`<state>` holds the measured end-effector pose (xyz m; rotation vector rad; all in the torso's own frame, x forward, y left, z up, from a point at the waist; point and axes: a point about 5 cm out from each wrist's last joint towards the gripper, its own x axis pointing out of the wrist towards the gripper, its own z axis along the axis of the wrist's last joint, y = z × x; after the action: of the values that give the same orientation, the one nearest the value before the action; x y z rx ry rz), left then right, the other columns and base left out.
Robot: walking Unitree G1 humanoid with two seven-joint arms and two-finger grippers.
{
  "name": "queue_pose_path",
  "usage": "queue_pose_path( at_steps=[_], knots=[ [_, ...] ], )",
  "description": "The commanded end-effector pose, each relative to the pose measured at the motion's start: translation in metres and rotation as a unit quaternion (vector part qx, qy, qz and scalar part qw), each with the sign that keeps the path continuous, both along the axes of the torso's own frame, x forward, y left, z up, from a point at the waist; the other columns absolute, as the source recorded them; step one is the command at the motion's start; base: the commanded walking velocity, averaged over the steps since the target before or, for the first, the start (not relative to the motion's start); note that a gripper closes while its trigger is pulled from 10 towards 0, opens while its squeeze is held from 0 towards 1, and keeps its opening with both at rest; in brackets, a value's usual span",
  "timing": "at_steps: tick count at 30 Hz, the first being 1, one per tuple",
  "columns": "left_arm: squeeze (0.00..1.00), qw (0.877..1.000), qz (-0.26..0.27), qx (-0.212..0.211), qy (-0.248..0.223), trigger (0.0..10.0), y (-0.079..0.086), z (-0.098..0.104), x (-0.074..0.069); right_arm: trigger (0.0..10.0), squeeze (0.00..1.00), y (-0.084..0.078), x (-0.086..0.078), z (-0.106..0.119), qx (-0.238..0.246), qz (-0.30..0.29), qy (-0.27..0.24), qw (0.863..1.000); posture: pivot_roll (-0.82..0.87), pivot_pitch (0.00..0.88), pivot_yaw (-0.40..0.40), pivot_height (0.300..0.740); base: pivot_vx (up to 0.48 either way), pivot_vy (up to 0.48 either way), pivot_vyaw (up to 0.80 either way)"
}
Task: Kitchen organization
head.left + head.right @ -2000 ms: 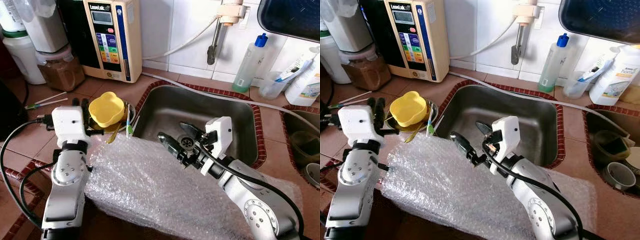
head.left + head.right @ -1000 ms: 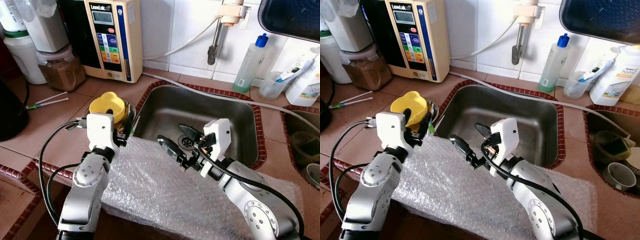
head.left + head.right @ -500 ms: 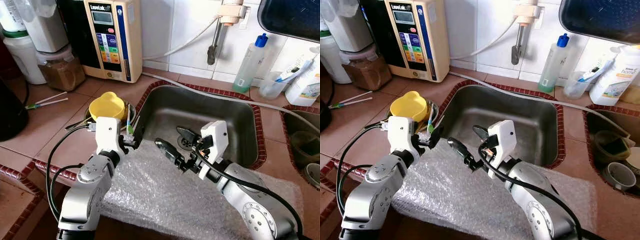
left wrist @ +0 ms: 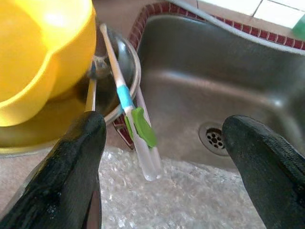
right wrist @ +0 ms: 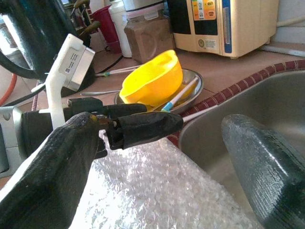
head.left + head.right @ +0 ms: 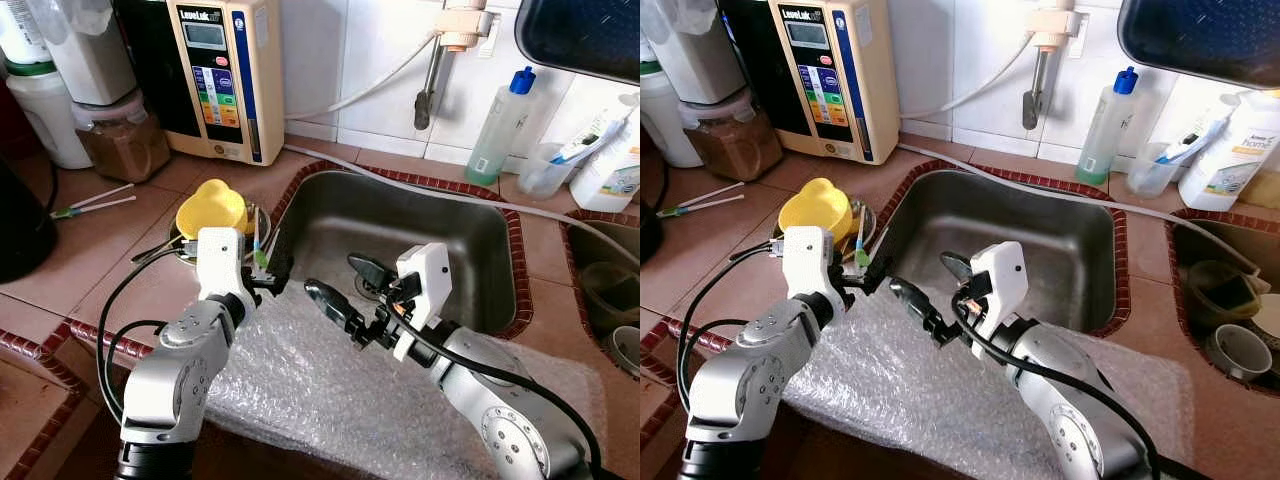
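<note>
Since two seconds ago the left claw (image 6: pixel 268 283) has swung in, open, toward the green-and-blue toothbrush (image 4: pixel 132 123) leaning from the steel dish (image 4: pixel 127 76) at its four o'clock, likely needing a close-and-lift next, while the right claw (image 6: pixel 345 287) hovers open over the bubble wrap sheet (image 6: pixel 330 385).

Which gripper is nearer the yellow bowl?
Left. The left gripper is beside the yellow bowl; the right gripper is farther off, at the sink's front edge.
</note>
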<state>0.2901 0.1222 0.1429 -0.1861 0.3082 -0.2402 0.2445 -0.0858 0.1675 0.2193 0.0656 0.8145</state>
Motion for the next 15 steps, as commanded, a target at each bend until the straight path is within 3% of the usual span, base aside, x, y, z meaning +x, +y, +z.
queue_pose_path(
  at_steps=[1,10,15],
  knots=[
    [0.0,1.0,0.002,0.002,0.014,10.0,-0.0001,-0.0011,0.0007,10.0,0.0,-0.0008,-0.0012,0.0024,-0.001,-0.004,-0.008,1.0,-0.05,0.056,0.029,0.74,0.0,0.0,0.0],
    [0.0,1.0,0.004,0.012,0.017,10.0,0.0,0.0008,0.0008,10.0,0.0,-0.0012,-0.0013,0.0016,-0.001,-0.004,-0.006,1.0,-0.05,0.058,0.028,0.74,0.0,0.0,0.0],
    [0.0,0.999,0.017,0.044,0.015,10.0,0.0056,0.002,0.001,10.0,0.0,-0.0015,-0.0013,0.0012,-0.002,-0.005,-0.006,1.0,-0.05,0.059,0.028,0.74,0.0,0.0,0.0]
  ],
)
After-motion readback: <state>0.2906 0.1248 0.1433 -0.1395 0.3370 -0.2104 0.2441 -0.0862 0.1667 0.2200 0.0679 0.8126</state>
